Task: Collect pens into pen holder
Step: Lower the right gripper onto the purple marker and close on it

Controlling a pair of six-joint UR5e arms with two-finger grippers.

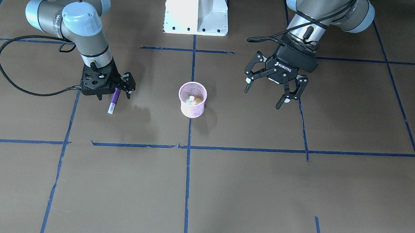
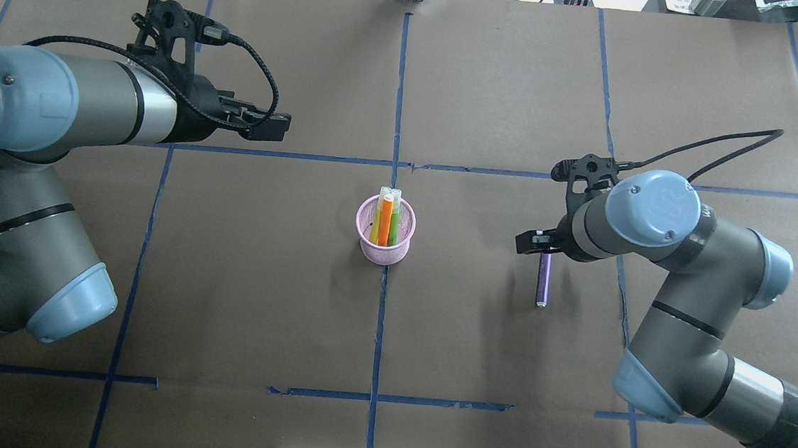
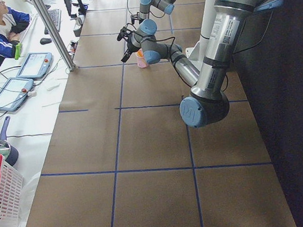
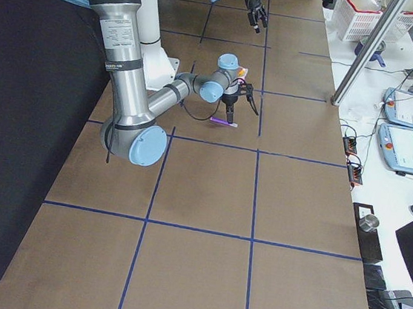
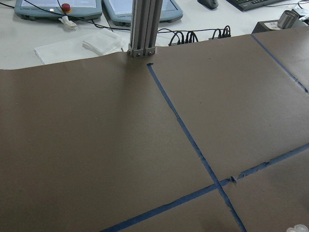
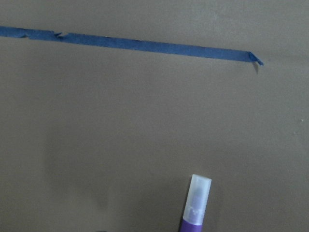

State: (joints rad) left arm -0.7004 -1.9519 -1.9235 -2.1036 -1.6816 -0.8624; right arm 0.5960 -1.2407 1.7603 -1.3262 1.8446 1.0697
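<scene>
Okay so, the slim purple pen (image 2: 543,282) with a white tip is lying flat on the brown paper-covered table (image 1: 133,184). It's well apart from the small round pink wire-mesh pen holder (image 2: 382,251), on the robot's right of it.

Part of the barrel is hidden under the right gripper (image 1: 117,91), whose fingers are spread wide above it, so a pick-up grip is probably what's coming next. The white tip is left poking out on the side away from the robot, toward a strip of blue tape (image 6: 130,44).

The orange pen (image 2: 385,223) and the light green pen (image 2: 375,228) are already stood in the holder. They're leaned toward its far rim, so the near part of the mouth is left free.

The left gripper (image 1: 271,97) is spread wide and parked off the holder's other side with nothing in it. Only taped paper is seen between pen and holder, so a straight carry looks unblocked. The pen would need to be tipped upright before it's dropped in, though.
</scene>
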